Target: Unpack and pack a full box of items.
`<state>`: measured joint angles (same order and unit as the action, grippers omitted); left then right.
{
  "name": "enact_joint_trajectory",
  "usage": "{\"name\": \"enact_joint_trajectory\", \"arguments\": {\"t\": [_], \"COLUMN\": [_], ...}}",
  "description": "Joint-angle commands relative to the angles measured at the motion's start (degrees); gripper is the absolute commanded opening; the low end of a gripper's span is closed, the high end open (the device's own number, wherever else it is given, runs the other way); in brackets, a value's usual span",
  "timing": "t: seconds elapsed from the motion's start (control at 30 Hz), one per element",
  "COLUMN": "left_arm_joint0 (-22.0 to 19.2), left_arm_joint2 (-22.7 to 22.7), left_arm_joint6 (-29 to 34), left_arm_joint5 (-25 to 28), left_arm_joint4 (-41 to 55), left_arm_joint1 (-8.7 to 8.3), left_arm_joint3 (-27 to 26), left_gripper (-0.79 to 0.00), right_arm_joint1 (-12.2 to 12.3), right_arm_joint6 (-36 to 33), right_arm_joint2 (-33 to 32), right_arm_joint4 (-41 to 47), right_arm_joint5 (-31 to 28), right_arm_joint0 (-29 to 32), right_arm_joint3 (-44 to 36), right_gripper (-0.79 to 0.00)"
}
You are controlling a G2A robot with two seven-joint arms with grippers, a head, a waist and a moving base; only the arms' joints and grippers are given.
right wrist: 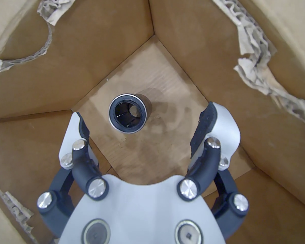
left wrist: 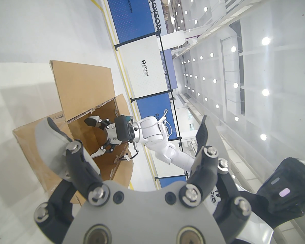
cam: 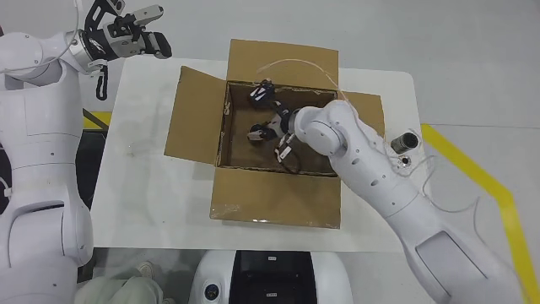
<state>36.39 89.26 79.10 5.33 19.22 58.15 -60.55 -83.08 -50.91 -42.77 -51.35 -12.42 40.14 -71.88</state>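
Observation:
An open cardboard box stands in the middle of the white table, flaps spread. My right gripper is lowered inside it, open, with nothing between its fingers. Just below and slightly off its centre, a short metal cylinder with a black bore lies on the box floor, untouched. From above, the right gripper sits in the box's left half. My left gripper is held up past the table's far left corner, open and empty. The left wrist view looks across its own open left gripper at the box and the right gripper.
A second metal cylinder rests on the table right of the box, close to the right arm. Torn cardboard edges hang along the box's inner walls. Bare table lies left of the box and in front of it.

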Motion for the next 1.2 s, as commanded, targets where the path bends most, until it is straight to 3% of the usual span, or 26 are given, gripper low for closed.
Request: {"name": "enact_joint_trajectory", "arguments": {"t": [0.0,0.83,0.93,1.03,1.17], "left_arm_joint0": [0.0,0.0,0.0,0.0,0.0], "left_arm_joint2": [0.0,0.0,0.0,0.0,0.0], "left_arm_joint6": [0.0,0.0,0.0,0.0,0.0], "left_arm_joint5": [0.0,0.0,0.0,0.0,0.0], "left_arm_joint4": [0.0,0.0,0.0,0.0,0.0], "left_arm_joint1": [0.0,0.0,0.0,0.0,0.0], "left_arm_joint3": [0.0,0.0,0.0,0.0,0.0], "left_gripper": [0.0,0.0,0.0,0.0,0.0], "right_arm_joint1": [-0.53,-6.02,-6.52,-6.9,-7.04], "right_arm_joint6": [-0.46,-1.63,-1.58,-1.48,-1.43], "right_arm_joint2": [1.15,8.06,8.38,8.56,8.19], "right_arm_joint4": [0.15,3.84,4.18,4.22,4.28], "right_arm_joint5": [-0.13,-1.43,-1.63,-1.83,-2.27], "right_arm_joint0": [-0.98,-7.03,-7.43,-7.7,-7.81], "right_arm_joint3": [1.51,14.99,16.16,16.84,16.73], "right_gripper": [0.0,-0.012,-0.135,-0.413,-0.69]}}
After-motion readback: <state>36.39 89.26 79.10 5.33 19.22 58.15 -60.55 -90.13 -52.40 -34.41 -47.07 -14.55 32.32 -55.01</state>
